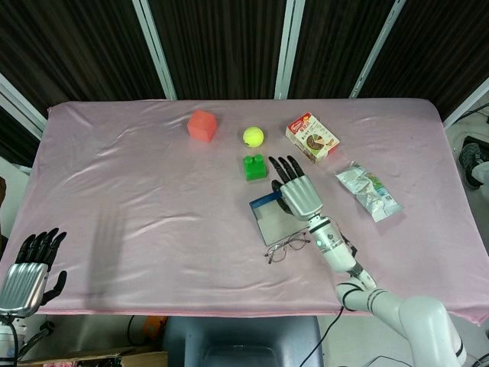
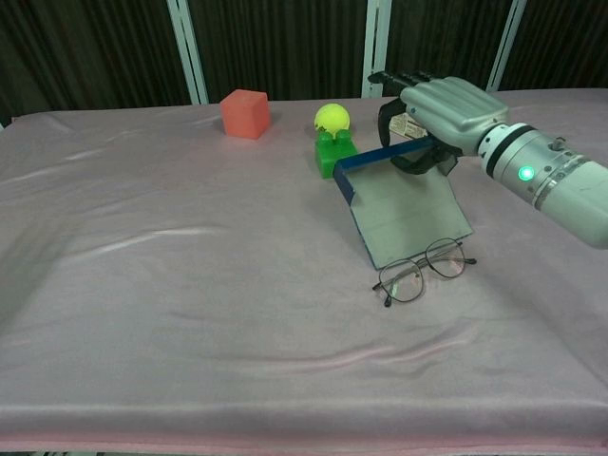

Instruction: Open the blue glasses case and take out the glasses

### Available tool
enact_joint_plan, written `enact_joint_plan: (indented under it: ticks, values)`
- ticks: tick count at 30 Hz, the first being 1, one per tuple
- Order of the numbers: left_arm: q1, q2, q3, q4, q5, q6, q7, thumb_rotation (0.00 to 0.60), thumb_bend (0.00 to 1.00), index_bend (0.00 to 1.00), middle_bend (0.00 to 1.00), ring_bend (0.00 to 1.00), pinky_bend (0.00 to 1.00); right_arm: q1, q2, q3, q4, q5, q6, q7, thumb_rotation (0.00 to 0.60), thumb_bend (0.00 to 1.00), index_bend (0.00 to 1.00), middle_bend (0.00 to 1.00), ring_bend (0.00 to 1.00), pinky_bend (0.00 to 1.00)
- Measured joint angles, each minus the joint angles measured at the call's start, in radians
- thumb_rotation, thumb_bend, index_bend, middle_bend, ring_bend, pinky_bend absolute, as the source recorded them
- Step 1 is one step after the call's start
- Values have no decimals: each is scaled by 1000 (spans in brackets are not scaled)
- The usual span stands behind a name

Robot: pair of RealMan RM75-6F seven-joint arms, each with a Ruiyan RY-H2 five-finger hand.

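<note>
Since the glasses (image 2: 424,271) lie on the pink cloth just beside the near edge of the blue glasses case (image 2: 399,201), touching neither the case nor a hand as far as the chest view shows, the task looks essentially done: the case is open and the glasses are out of it. The case stands tilted, its far blue rim raised and its grey inner panel sloping down toward the glasses. The right hand (image 2: 439,112) grips that raised far edge, its fingers (image 1: 284,167) reaching over the top toward the green block (image 1: 254,167) while the thumb side hooks beneath; I judge it holds the case and nothing else. What seems left is only to set the case down flat and let go. The left hand (image 1: 29,274) hangs off the near left corner of the worktop (image 1: 137,191), holding nothing, fingers slightly apart and pointing up. The worktop is covered by a wrinkled pink cloth; on its far half sit a red cube (image 1: 202,125), a yellow-green ball (image 1: 254,137) just beyond the green block, a small printed box (image 1: 312,138) and, well to the right, a crumpled snack packet (image 1: 368,190). Behind the worktop hang dark panels split by pale slanting frames.
</note>
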Motion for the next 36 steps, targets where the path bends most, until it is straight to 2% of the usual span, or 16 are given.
enact_joint_plan:
  ticks: [3,7,8,11,14,16,21,25,29,33,36]
  values:
    - [-1,-1,0,0,-1,-3,2,600,438,2,24,0,2,8,-5,30,57,41,-33,-12,600,487,624,115,58,0]
    - [-5,-3,1,0,-3,-11,6,600,437,1,25,0,2,15,0,53,96,92,-113,-10,600,459,162,59,23,0]
    - [-6,-3,1,0,-4,-14,8,600,437,1,24,0,2,16,7,57,96,102,-143,-6,600,445,84,35,10,0]
    - [-8,-6,2,0,-6,-20,14,600,437,1,24,0,2,14,43,58,67,118,-206,5,600,416,19,2,0,0]
    - [-9,-8,3,-1,-6,-23,18,600,436,2,25,0,2,7,83,49,-2,117,-221,11,600,413,34,0,0,0]
    - [-9,-8,4,-1,-5,-21,18,600,437,1,25,0,2,1,112,40,-57,111,-221,14,600,413,97,0,0,0]
    - [-7,-6,4,-2,-3,-15,14,600,438,1,25,0,2,-25,217,2,-258,77,-206,0,600,413,151,0,0,0]
    - [-6,-6,5,-1,1,-12,11,600,435,1,25,0,2,-45,308,-36,-431,36,-192,-14,600,414,339,0,0,0]
    - [-5,-5,7,-1,5,-9,10,600,436,2,25,0,2,-60,401,-102,-570,-53,-175,-34,600,419,486,0,0,0]
    - [-2,-4,8,-2,9,-3,7,600,437,2,25,0,3,-75,424,-164,-608,-124,-154,-83,600,420,557,0,0,0]
    - [-2,-3,10,-1,12,-2,5,600,438,1,25,0,3,-84,419,-188,-602,-141,-151,-100,600,422,575,0,0,0]
